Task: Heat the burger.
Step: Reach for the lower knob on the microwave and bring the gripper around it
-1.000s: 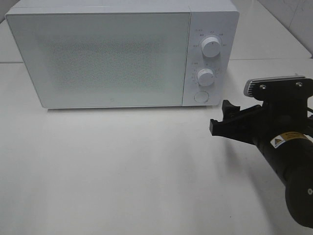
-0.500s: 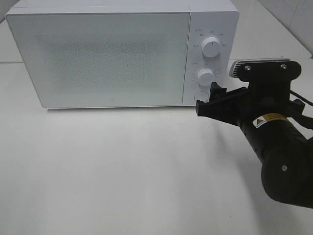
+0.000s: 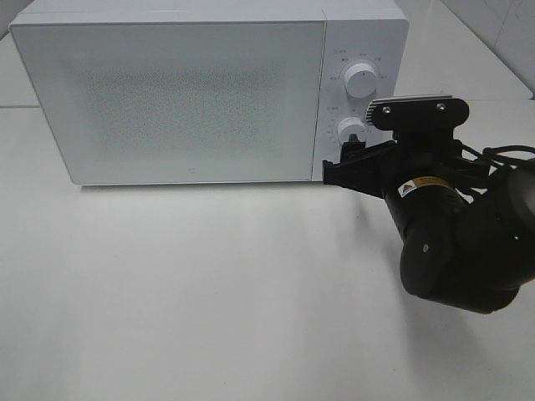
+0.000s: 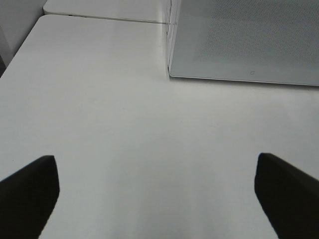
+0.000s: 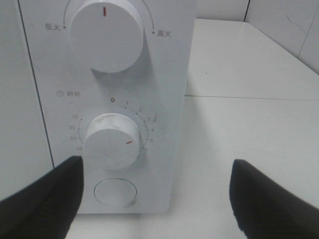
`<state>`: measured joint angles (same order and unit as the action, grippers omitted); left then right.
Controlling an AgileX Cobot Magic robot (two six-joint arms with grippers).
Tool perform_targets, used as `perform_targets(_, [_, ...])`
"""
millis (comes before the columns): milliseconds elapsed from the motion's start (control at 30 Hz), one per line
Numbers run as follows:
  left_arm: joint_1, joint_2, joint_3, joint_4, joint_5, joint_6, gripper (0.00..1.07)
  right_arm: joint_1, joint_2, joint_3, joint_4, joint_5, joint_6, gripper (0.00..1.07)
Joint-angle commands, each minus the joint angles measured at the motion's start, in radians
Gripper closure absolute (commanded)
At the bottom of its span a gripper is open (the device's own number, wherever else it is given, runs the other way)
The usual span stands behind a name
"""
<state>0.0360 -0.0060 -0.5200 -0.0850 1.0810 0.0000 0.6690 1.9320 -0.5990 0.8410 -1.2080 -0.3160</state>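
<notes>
The right gripper (image 3: pixel 338 159), its two black fingers wide apart and holding nothing, stands just before the control panel of the white box-shaped microwave oven (image 3: pixel 368 33). It faces the lower white timer knob (image 5: pixel 110 142) and the round white button (image 5: pixel 115 192) under it, probably because the time must be set. The burger is seen in no view; it may be behind the closed frosted door (image 3: pixel 167 92), but I cannot tell. The left gripper (image 4: pixel 155 169), also spread open and empty, hangs over the white table (image 3: pixel 209 292) well apart, and the upper white knob (image 5: pixel 105 34) is above the right fingers' way.
</notes>
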Motion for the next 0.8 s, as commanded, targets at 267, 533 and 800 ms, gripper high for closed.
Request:
perform_targets(267, [0.002,-0.014,0.002,-0.006,-0.011,0.000,0.07,-0.024,0.082,-0.092,-0.043,-0.083,-0.009,0.28])
perform_targets(533, [0.002,-0.014,0.002,-0.006,-0.011,0.000,0.07,-0.052,0.123,-0.145,-0.091,-0.043,-0.009,0.30])
perform_targets(800, [0.002,-0.014,0.002,-0.006,-0.011,0.000,0.07,-0.081,0.151,-0.217,-0.115,0.002,-0.006,0.31])
